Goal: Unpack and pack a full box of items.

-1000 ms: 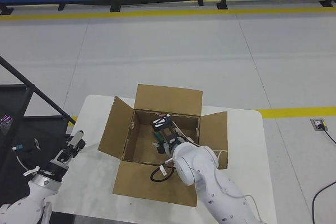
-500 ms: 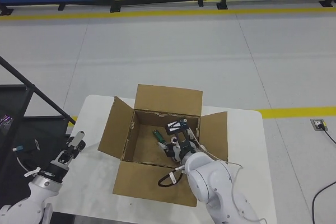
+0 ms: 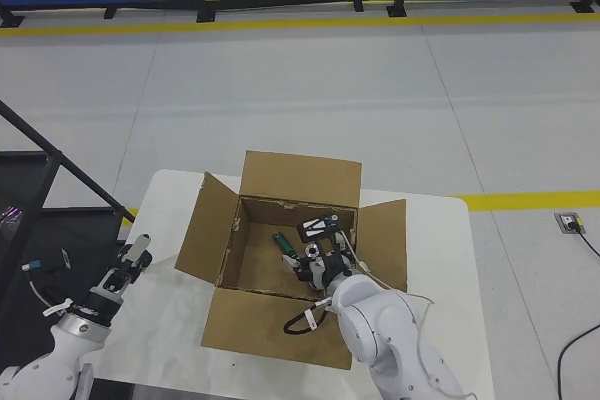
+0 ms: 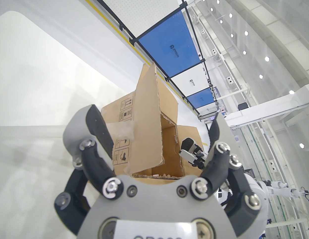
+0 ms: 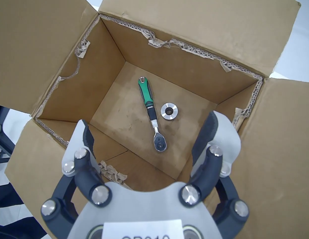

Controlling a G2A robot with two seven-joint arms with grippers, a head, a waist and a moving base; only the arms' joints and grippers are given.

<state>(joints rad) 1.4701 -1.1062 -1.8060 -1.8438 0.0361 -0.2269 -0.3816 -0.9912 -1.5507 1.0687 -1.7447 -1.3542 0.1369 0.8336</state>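
Overhanging box (image 3: 300, 176), right pincer (image 5: 148, 117) half-hides ratchet (image 3: 279, 241); jaws apart.

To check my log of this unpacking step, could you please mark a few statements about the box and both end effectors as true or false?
1. The cardboard box has its flaps open. True.
2. The right end effector grips the ratchet. False: it is open and empty above the box, and the ratchet lies on the box floor.
3. A silver metal ring lies beside the ratchet. True.
4. The ratchet's handle is red. False: it is green.
5. The left end effector is shut. False: it is open and empty, outside the box.
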